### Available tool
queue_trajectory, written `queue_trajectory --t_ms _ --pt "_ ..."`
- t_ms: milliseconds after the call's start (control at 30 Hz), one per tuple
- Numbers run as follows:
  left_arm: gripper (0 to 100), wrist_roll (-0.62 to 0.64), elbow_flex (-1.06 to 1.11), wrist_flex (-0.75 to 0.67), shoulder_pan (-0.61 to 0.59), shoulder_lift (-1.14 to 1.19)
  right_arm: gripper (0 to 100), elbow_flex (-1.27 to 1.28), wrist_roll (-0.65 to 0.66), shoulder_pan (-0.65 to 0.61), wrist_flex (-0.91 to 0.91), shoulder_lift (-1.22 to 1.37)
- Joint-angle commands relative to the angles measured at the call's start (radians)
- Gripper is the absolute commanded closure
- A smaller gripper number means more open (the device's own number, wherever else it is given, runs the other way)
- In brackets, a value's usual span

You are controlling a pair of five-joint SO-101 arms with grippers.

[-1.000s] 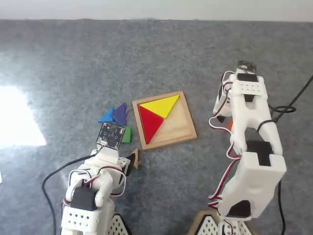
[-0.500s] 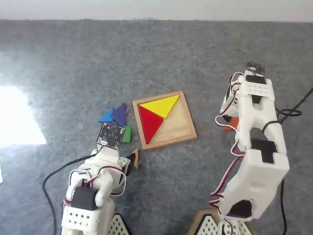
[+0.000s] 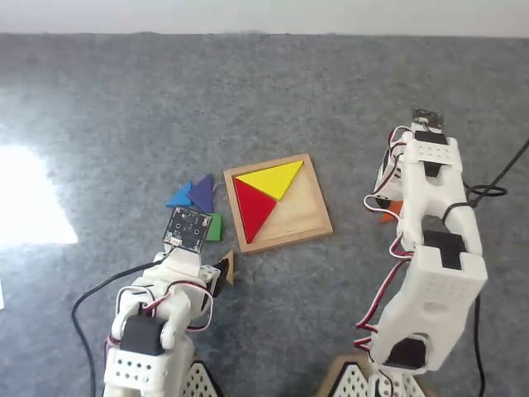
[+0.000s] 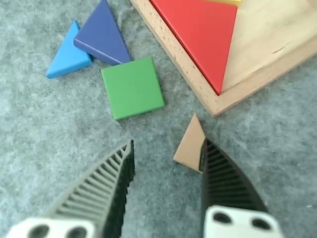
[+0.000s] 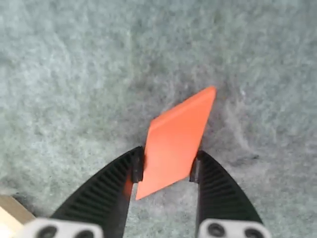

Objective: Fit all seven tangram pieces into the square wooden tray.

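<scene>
Count: you've got seven pieces and one square wooden tray (image 3: 304, 213).
- In the tray, two: large yellow triangle (image 3: 271, 178) along the far edge and large red triangle (image 3: 252, 207) along the left edge. Their apexes meet at the tray's middle.
- On the grey surface (image 3: 124, 107) left of the tray, four: light blue triangle (image 3: 178, 198), dark blue triangle (image 3: 202, 192), green square (image 3: 214, 227) and small tan wooden triangle (image 3: 228, 266).
- Right of the tray, one: orange parallelogram (image 5: 176, 141).

Room: the tray's near and right portions are bare wood. The tray sits slightly skewed on the surface. The green square lies just beside its left rim, apart from it. The blue triangles touch each other, and the dark one is right against the green square. Plain grey surface surrounds the orange piece, which is well apart from the tray.

Your left gripper (image 4: 167, 146) is partly open, low over the surface. The tan triangle sits against one finger, its tip aimed at the tray's near corner.

Your right gripper (image 5: 167, 161) is clamped on the orange parallelogram's long edges. Its long axis points away from the fingers. You can't tell whether it's lifted.
</scene>
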Motion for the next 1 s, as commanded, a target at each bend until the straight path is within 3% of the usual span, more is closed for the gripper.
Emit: queue_trajectory --t_ms 0,367,600,967 --pt "79 -0.014 -0.005 0.005 0.005 -0.021 89.1 -0.071 0.071 -0.051 0.008 -0.076" --pt "79 -0.014 -0.005 0.005 0.005 -0.021 89.1 -0.14 0.213 -0.423 0.031 -0.174" --pt "79 -0.014 -0.005 0.005 0.005 -0.021 89.1 -0.42 0.107 -0.499 0.139 0.059" --pt "79 -0.014 -0.005 0.005 0.005 -0.021 88.5 -0.74 0.092 -0.509 0.354 0.318"
